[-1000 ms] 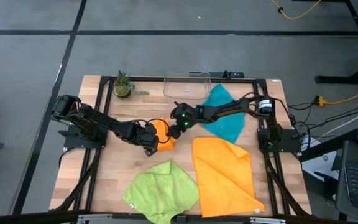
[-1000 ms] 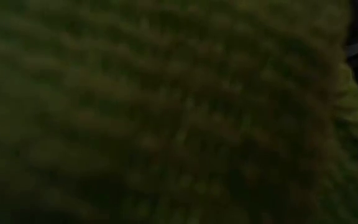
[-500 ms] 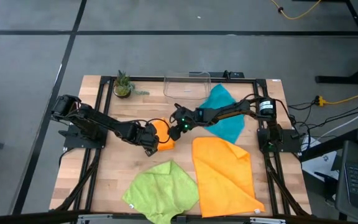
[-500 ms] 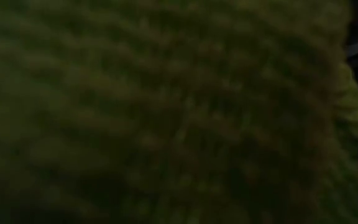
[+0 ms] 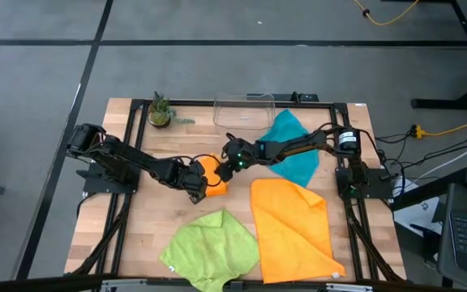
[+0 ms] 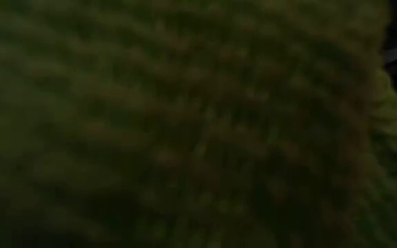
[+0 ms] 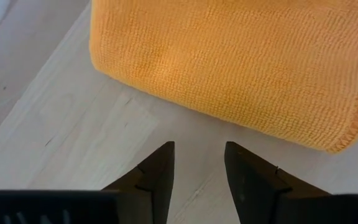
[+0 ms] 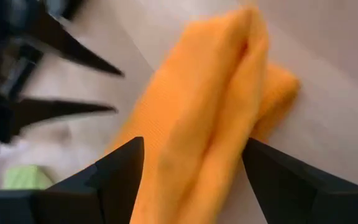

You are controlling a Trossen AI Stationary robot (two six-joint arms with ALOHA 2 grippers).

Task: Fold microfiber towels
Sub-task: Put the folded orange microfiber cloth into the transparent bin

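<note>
We're looking down on the counter, and the action is in the middle, around the small folded orange towel. The left end effector sits just to that towel's left, its fingers parted with bare wood between them and nothing gripped; in its wrist view the towel's stitched edge lies just ahead of the tips. From the other side, the right end effector reaches in, spread wide, and its wrist view shows the folded orange towel lying between its fingers; we can't tell whether they touch the cloth.

The teal towel lies at the far right, under the right arm, beside the clear bin at the far edge. The big orange towel is spread flat at the near right, and the lime green towel lies rumpled at the near middle, hanging over the near edge. Its green weave fills most of the low view. A small potted plant stands at the far left.
</note>
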